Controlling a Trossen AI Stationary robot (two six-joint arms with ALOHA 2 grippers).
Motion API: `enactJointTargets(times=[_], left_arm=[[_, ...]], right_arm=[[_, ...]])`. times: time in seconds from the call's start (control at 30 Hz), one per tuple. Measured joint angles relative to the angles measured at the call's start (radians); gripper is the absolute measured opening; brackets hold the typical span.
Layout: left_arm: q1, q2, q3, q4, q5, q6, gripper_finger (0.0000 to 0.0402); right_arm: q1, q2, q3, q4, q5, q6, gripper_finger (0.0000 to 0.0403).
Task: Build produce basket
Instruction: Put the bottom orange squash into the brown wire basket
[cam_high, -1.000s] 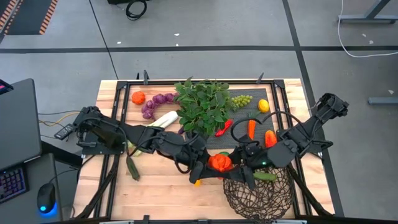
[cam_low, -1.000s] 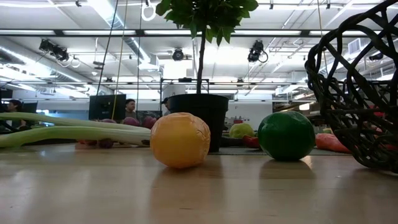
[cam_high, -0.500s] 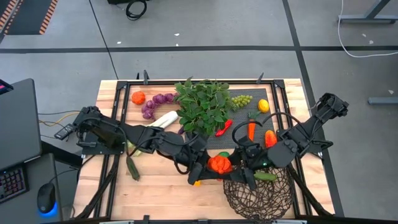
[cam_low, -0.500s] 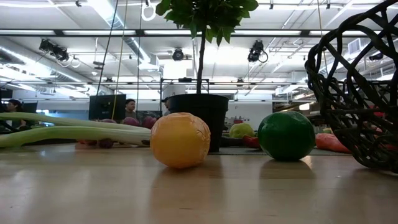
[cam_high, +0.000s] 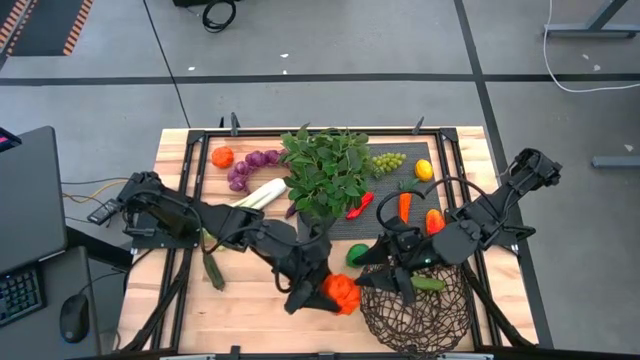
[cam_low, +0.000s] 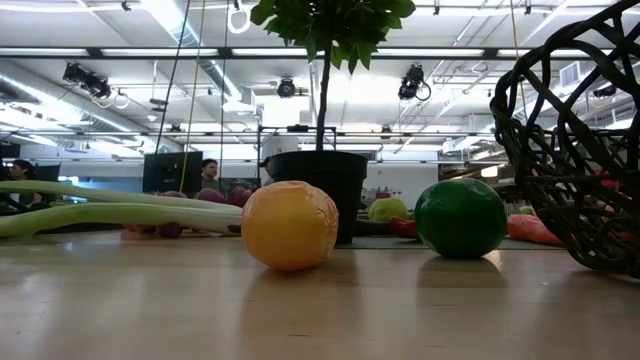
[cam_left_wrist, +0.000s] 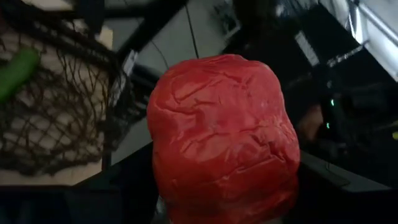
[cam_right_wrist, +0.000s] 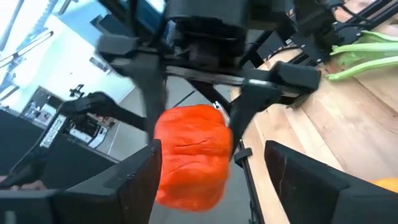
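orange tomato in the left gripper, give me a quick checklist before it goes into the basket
1. Grip: the left gripper is shut on the crinkled orange toy tomato, which fills the left wrist view. Ok.
2. Position: the tomato sits beside the round dark brown wire basket, not over its opening. Not ok.
3. Right gripper: it hangs at the basket's rim with fingers apart and nothing between them, close to the drop path. Not ok.
4. Basket room: one green cucumber lies inside, with space left. Ok.
5. Nearby produce: the round green lime rests on the wooden table, apart from the basket. Ok.
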Motion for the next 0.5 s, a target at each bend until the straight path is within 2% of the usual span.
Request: enactJointTargets(times=[0.1, 0.3, 0.4, 0.5], left_arm=[[0.001, 0.0, 0.0, -0.027, 0.035, -0.002, 0.0275], [0.015, 0.0, 0.0, 0.001, -0.002, -0.002, 0.0275], [0.022, 0.0, 0.0, 0.025, -0.008, -0.002, 0.0275], [0.021, 0.0, 0.0, 0.049, -0.015, -0.002, 0.0275]], right_arm=[[0.0, -0.011, 0.0, -0.001, -0.005, -0.017, 0.0254], [0.0, -0.015, 0.0, -0.001, -0.008, -0.019, 0.0209], [0.001, -0.015, 0.0, -0.001, -0.011, -0.018, 0.0213], [0.0, -0.015, 0.0, -0.001, -0.011, -0.018, 0.0238]])
